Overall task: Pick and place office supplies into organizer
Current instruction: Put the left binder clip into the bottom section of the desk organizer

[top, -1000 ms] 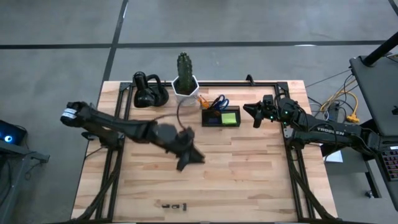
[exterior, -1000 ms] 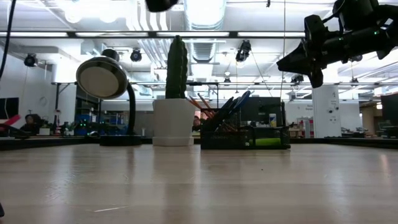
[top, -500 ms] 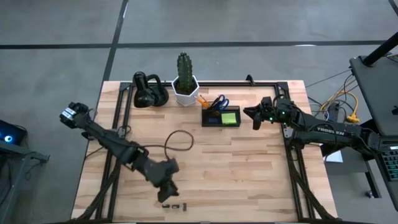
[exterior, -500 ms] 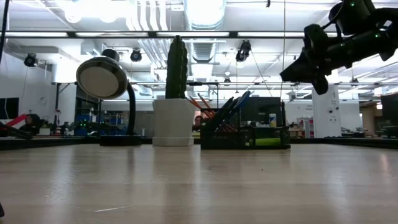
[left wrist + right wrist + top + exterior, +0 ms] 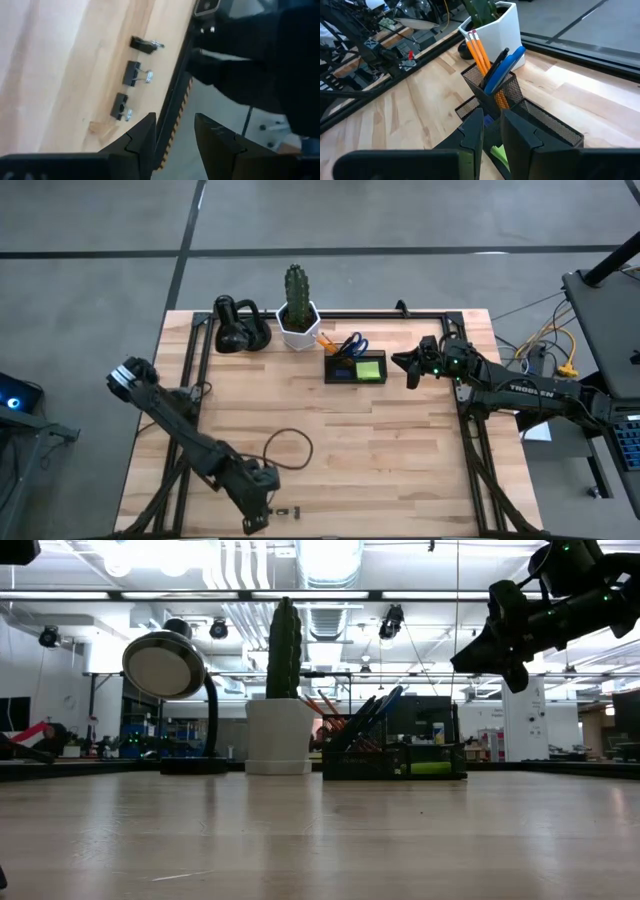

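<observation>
1. Left gripper (image 5: pixel 173 137) hangs low over the near edge of the light wooden butcher-block table (image 5: pixel 400 450), its two dark fingers (image 5: pixel 141 142) parted with a clear gap and nothing between them.
2. Just ahead of it, three tiny black binder clips with silver handles (image 5: pixel 131 76) lie in a row on the wood beside the table's edge; from above they show as a small dark cluster (image 5: pixel 283 510) near the front rim.
3. Farther in, the left arm's own thin dark cable loops above the boards beside it.
4. Right gripper (image 5: pixel 410 364) hovers above the table, just right of the organizer; its fingers (image 5: pixel 472 132) stand a narrow gap apart and hold nothing.
5. At the back, the dark mesh multi-compartment organizer (image 5: pixel 355 368) holds orange pencils (image 5: pixel 477 52), blue-handled scissors (image 5: pixel 351 344), and a lime-green sticky-note pad (image 5: pixel 370 369).
6. Beside it stands a white hexagonal pot with a green cactus (image 5: pixel 297 312), then a black rounded gadget (image 5: pixel 240 327).
</observation>
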Tool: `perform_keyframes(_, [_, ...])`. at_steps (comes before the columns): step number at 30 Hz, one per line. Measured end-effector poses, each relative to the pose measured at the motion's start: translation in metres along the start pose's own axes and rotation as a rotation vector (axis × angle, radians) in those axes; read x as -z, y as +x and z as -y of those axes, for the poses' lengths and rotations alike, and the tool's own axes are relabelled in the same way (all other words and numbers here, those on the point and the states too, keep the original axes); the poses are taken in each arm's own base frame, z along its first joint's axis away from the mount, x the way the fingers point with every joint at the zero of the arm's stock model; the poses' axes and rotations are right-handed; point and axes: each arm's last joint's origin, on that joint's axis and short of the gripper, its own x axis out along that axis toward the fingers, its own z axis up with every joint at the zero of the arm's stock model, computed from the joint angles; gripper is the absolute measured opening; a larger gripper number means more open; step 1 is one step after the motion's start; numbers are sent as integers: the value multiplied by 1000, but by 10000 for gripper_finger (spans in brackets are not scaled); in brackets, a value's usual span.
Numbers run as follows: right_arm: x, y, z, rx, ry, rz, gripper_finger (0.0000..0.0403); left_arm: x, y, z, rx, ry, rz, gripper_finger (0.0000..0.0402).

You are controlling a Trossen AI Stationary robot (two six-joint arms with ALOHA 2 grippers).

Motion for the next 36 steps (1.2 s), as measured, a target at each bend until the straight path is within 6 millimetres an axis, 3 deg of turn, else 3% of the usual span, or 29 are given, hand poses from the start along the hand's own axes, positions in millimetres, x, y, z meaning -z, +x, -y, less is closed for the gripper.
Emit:
perform_keyframes(5, [0, 0, 0, 0, 0, 0, 57, 3, 17, 5, -68, 36, -47, 118])
perform_keyframes(19, [0, 0, 0, 3, -1, -1, 57, 12, 51, -4, -200, 48, -98, 118])
perform_keyframes(36, [1, 0, 0, 4, -14, -5, 57, 16, 64, -10, -240, 49, -110, 118])
